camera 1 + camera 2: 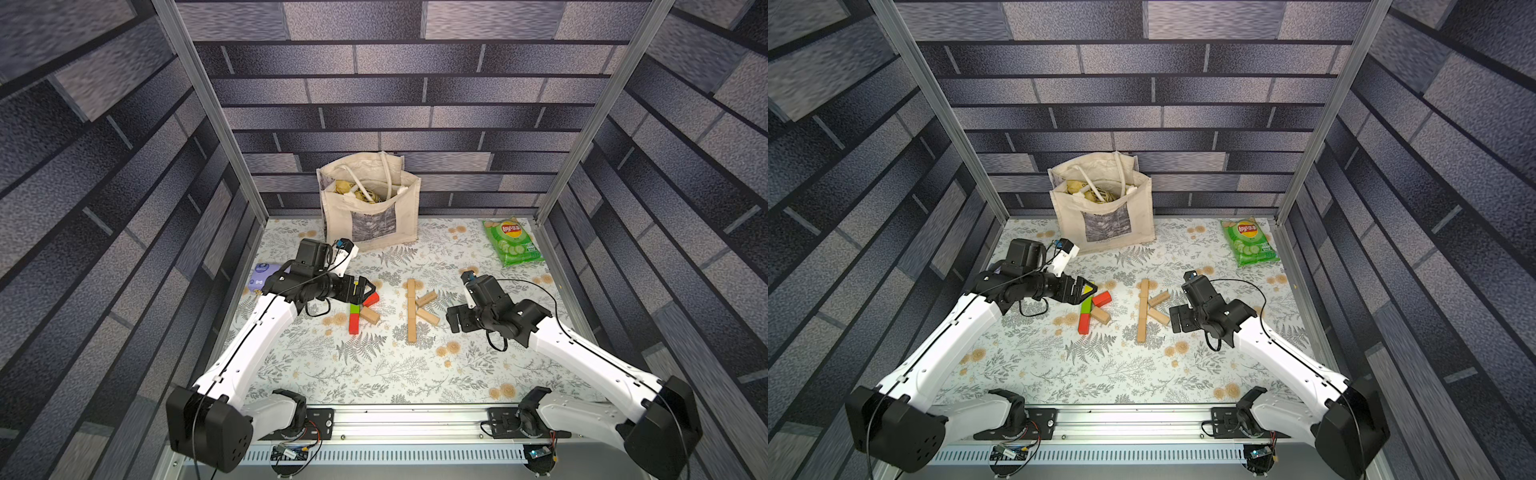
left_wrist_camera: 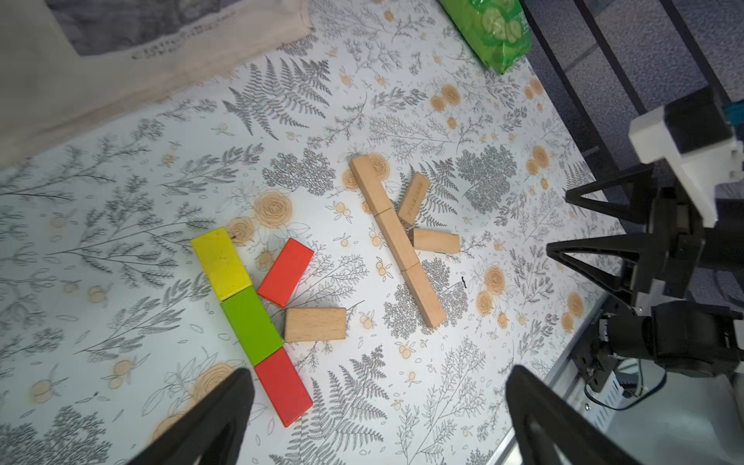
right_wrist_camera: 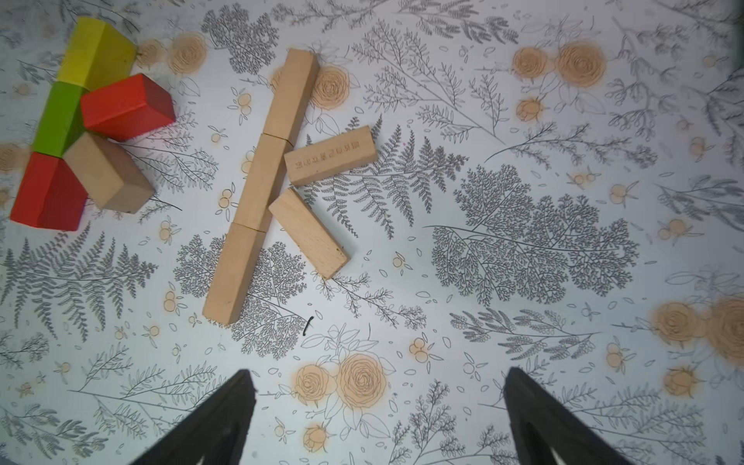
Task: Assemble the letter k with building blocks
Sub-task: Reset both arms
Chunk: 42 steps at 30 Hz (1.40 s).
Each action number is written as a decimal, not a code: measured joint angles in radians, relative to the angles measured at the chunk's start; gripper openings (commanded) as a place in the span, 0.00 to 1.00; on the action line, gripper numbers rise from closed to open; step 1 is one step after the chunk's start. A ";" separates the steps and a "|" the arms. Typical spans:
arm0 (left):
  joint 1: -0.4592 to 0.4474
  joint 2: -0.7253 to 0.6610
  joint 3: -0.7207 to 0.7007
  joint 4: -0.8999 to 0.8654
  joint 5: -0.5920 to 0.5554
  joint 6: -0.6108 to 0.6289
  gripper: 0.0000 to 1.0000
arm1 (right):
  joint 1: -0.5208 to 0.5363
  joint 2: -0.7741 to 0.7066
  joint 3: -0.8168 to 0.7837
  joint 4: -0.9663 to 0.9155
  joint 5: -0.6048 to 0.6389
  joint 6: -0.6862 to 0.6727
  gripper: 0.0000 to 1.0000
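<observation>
**Both grippers wide open, two K shapes on the table**

The right arm comes in low from its base, bends at the elbow and tips its wrist down. The right gripper [image 1: 455,321] hangs over the table [image 1: 374,374]. Its two fingers [image 3: 225,418] are spread wide apart. It holds nothing and touches nothing.

Just beside this gripper, toward the other arm, lies the tan letter K [image 1: 411,309]. Its stem [image 3: 261,185] is three tan blocks laid end to end. Two slanted tan blocks [image 3: 330,155] meet the stem near its middle, on the side that faces the right gripper.

The left arm stretches forward and its wrist points across toward the right arm. The left gripper [image 1: 365,291] is spread wide too, and nothing is in it. It hangs above the coloured letter K [image 2: 251,318] without touching it. In both top views it covers much of the yellow block [image 2: 220,257] at one end. Next in the row come the green block [image 3: 60,116] and a red block [image 2: 284,386]. Another red block [image 2: 286,271] and a tan block [image 2: 316,325] slant off the green one.

A cloth bag [image 1: 370,199] stands well behind the left gripper.
</observation>
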 measured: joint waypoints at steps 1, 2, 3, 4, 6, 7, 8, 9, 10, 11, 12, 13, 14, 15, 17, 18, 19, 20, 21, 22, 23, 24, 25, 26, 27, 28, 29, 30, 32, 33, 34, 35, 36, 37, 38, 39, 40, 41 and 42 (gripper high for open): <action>0.005 -0.051 -0.023 0.010 -0.044 -0.010 1.00 | 0.000 -0.034 0.000 0.000 0.014 0.001 1.00; 0.010 -0.094 -0.047 0.014 -0.081 -0.017 1.00 | 0.000 -0.061 0.000 -0.004 0.031 0.003 1.00; 0.019 -0.143 -0.078 0.024 -0.124 -0.026 1.00 | 0.000 -0.088 0.000 -0.010 0.058 0.009 1.00; 0.030 -0.192 -0.113 0.033 -0.161 -0.038 1.00 | 0.000 -0.114 0.000 -0.021 0.098 0.019 1.00; 0.053 -0.277 -0.183 0.040 -0.232 -0.059 1.00 | 0.000 -0.151 0.000 -0.048 0.177 0.037 1.00; 0.064 -0.313 -0.214 0.039 -0.264 -0.071 1.00 | 0.000 -0.172 -0.003 -0.060 0.226 0.048 1.00; 0.072 -0.340 -0.240 0.039 -0.292 -0.079 1.00 | 0.000 -0.192 -0.010 -0.064 0.271 0.057 1.00; 0.078 -0.367 -0.267 0.040 -0.322 -0.087 1.00 | 0.000 -0.212 -0.024 -0.066 0.322 0.064 1.00; 0.082 -0.393 -0.292 0.039 -0.355 -0.096 1.00 | 0.000 -0.232 -0.041 -0.068 0.373 0.069 1.00; 0.082 -0.407 -0.308 0.038 -0.385 -0.101 1.00 | 0.000 -0.246 -0.059 -0.068 0.420 0.072 1.00; 0.082 -0.422 -0.323 0.038 -0.421 -0.109 1.00 | 0.000 -0.257 -0.079 -0.068 0.467 0.072 1.00; 0.083 -0.433 -0.337 0.039 -0.459 -0.116 1.00 | 0.000 -0.264 -0.098 -0.065 0.513 0.070 1.00; 0.084 -0.439 -0.346 0.039 -0.488 -0.120 1.00 | 0.000 -0.266 -0.113 -0.059 0.547 0.067 1.00; 0.086 -0.443 -0.355 0.040 -0.516 -0.122 1.00 | 0.000 -0.267 -0.134 -0.041 0.593 0.054 1.00; 0.089 -0.446 -0.371 0.051 -0.566 -0.122 1.00 | -0.003 -0.268 -0.172 0.010 0.663 0.024 1.00; 0.090 -0.448 -0.382 0.063 -0.597 -0.122 1.00 | -0.005 -0.270 -0.196 0.053 0.700 -0.001 1.00; 0.090 -0.452 -0.394 0.077 -0.624 -0.122 1.00 | -0.011 -0.271 -0.218 0.095 0.727 -0.023 1.00; 0.092 -0.457 -0.409 0.093 -0.646 -0.122 1.00 | -0.018 -0.271 -0.234 0.130 0.749 -0.040 1.00; 0.095 -0.466 -0.429 0.119 -0.668 -0.121 1.00 | -0.030 -0.271 -0.251 0.174 0.771 -0.058 1.00; 0.096 -0.477 -0.455 0.149 -0.688 -0.117 1.00 | -0.043 -0.271 -0.267 0.219 0.785 -0.074 1.00; 0.096 -0.487 -0.479 0.178 -0.703 -0.112 1.00 | -0.059 -0.268 -0.283 0.264 0.796 -0.087 1.00; 0.097 -0.497 -0.510 0.215 -0.718 -0.101 1.00 | -0.080 -0.261 -0.299 0.308 0.803 -0.099 1.00; 0.098 -0.506 -0.541 0.251 -0.729 -0.090 1.00 | -0.106 -0.248 -0.310 0.343 0.803 -0.103 1.00; 0.099 -0.512 -0.569 0.287 -0.737 -0.079 1.00 | -0.131 -0.230 -0.317 0.370 0.801 -0.103 1.00; 0.103 -0.515 -0.599 0.326 -0.747 -0.064 1.00 | -0.158 -0.208 -0.322 0.398 0.793 -0.103 1.00; 0.109 -0.515 -0.627 0.365 -0.753 -0.049 1.00 | -0.183 -0.185 -0.327 0.425 0.784 -0.102 1.00; 0.116 -0.513 -0.648 0.397 -0.755 -0.040 1.00 | -0.202 -0.161 -0.330 0.449 0.773 -0.102 1.00; 0.127 -0.509 -0.668 0.433 -0.755 -0.034 1.00 | -0.220 -0.132 -0.332 0.476 0.761 -0.103 1.00; 0.158 -0.493 -0.704 0.517 -0.750 -0.034 1.00 | -0.245 -0.076 -0.333 0.525 0.745 -0.104 1.00; 0.176 -0.479 -0.724 0.570 -0.744 -0.035 1.00 | -0.255 -0.049 -0.333 0.555 0.740 -0.108 1.00; 0.195 -0.459 -0.743 0.624 -0.737 -0.035 1.00 | -0.264 -0.024 -0.333 0.587 0.732 -0.114 1.00; 0.214 -0.432 -0.759 0.676 -0.724 -0.035 1.00 | -0.277 0.004 -0.336 0.631 0.721 -0.123 1.00; 0.234 -0.395 -0.769 0.721 -0.712 -0.036 1.00 | -0.287 0.028 -0.341 0.677 0.708 -0.134 1.00; 0.250 -0.356 -0.774 0.759 -0.697 -0.039 1.00 | -0.295 0.050 -0.346 0.718 0.693 -0.144 1.00; 0.268 -0.307 -0.774 0.799 -0.678 -0.039 1.00 | -0.307 0.077 -0.354 0.766 0.674 -0.155 1.00; 0.284 -0.257 -0.774 0.841 -0.661 -0.042 1.00 | -0.322 0.107 -0.364 0.822 0.649 -0.171 1.00; 0.298 -0.212 -0.774 0.882 -0.643 -0.043 1.00 | -0.331 0.131 -0.374 0.870 0.627 -0.185 1.00; 0.310 -0.154 -0.774 0.933 -0.629 -0.044 1.00 | -0.338 0.161 -0.385 0.923 0.602 -0.200 1.00; 0.318 -0.101 -0.774 0.978 -0.618 -0.047 1.00 | -0.345 0.192 -0.393 0.975 0.576 -0.216 1.00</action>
